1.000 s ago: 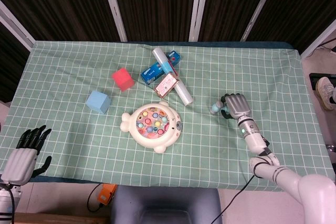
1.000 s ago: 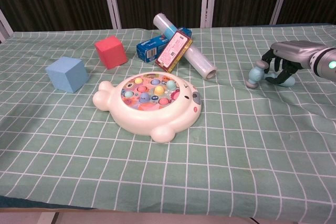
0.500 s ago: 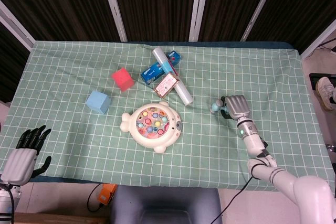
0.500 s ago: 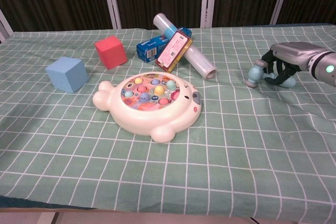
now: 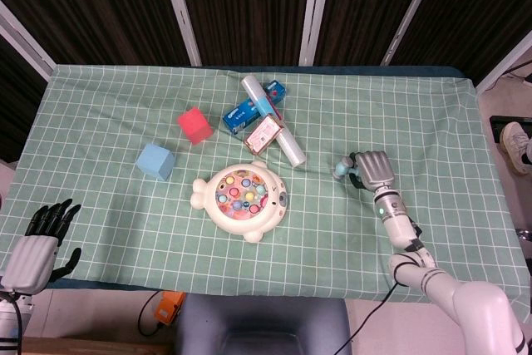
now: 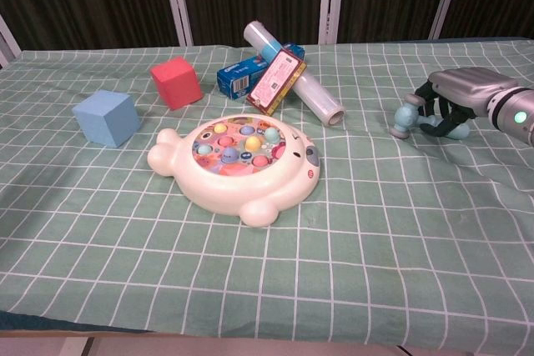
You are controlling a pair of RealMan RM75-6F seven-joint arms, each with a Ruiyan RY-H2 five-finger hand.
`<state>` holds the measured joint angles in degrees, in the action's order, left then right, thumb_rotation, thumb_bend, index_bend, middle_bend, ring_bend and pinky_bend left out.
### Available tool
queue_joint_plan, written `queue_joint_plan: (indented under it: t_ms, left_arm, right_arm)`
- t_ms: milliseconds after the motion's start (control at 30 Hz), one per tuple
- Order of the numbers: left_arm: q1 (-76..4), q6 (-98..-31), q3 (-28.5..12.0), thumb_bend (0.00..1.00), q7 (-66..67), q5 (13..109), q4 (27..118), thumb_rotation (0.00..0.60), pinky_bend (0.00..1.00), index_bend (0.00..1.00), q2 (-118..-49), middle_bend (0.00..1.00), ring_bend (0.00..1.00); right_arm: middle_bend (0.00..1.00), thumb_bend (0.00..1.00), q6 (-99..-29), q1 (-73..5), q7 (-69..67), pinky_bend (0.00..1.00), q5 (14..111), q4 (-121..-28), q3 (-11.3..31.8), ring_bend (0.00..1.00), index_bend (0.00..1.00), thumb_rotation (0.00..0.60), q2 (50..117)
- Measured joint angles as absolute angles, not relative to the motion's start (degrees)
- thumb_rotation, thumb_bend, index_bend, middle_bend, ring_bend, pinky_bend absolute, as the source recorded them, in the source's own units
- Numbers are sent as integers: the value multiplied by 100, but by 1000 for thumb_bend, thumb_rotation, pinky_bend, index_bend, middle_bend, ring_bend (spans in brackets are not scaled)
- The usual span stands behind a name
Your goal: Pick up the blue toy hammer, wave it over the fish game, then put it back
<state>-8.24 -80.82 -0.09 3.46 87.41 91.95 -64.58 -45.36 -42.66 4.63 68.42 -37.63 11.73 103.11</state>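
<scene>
The blue toy hammer (image 5: 342,170) lies on the green checked cloth, right of the fish game (image 5: 243,199). My right hand (image 5: 374,168) covers its handle with the fingers curled round it. In the chest view the hammer's round head (image 6: 405,116) sticks out to the left of the right hand (image 6: 463,89) and the handle's end shows under the fingers. The white fish game (image 6: 238,164) sits mid-table with its coloured fish facing up. My left hand (image 5: 37,243) hangs off the table's near left corner, fingers spread, holding nothing.
A blue cube (image 5: 155,160) and a red cube (image 5: 194,125) stand left of the game. Behind it lie a clear roll (image 5: 274,122), a blue box (image 5: 249,110) and a red packet (image 5: 264,133). The table's right edge is well beyond the right hand.
The right forearm has swung slightly inward and the fingers have settled closer round the handle. The hammer stays in nearly the same spot. The left hand has not moved.
</scene>
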Motion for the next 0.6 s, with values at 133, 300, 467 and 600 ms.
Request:
queue_joint_plan:
  t_ms: [133, 300, 467, 600]
  left_arm:
    - [-818, -8102, -6, 414, 329, 8759, 9200, 600, 61, 0, -6449, 0, 0]
    - [-805, -8137, -3, 415, 302, 8782, 9202, 600, 61, 0, -6440, 0, 0]
    - [-787, -8176, -6, 415, 242, 8791, 9204, 600, 61, 0, -6420, 0, 0]
    - [-770, -8213, -7, 415, 176, 8809, 9205, 600, 62, 0, -6396, 0, 0]
  right_arm:
    - [763, 547, -4717, -4250, 378, 855, 6942, -3866, 1185, 809, 1000, 600, 10234]
    - [763, 547, -5062, -4209, 365, 855, 7077, -4406, 1228, 809, 1000, 600, 9927]
    - [763, 546, -5440, -4140, 644, 855, 7191, -5541, 1292, 809, 1000, 600, 9369]
    - [763, 547, -5606, -4122, 1133, 855, 7217, -6728, 1347, 809, 1000, 600, 8873]
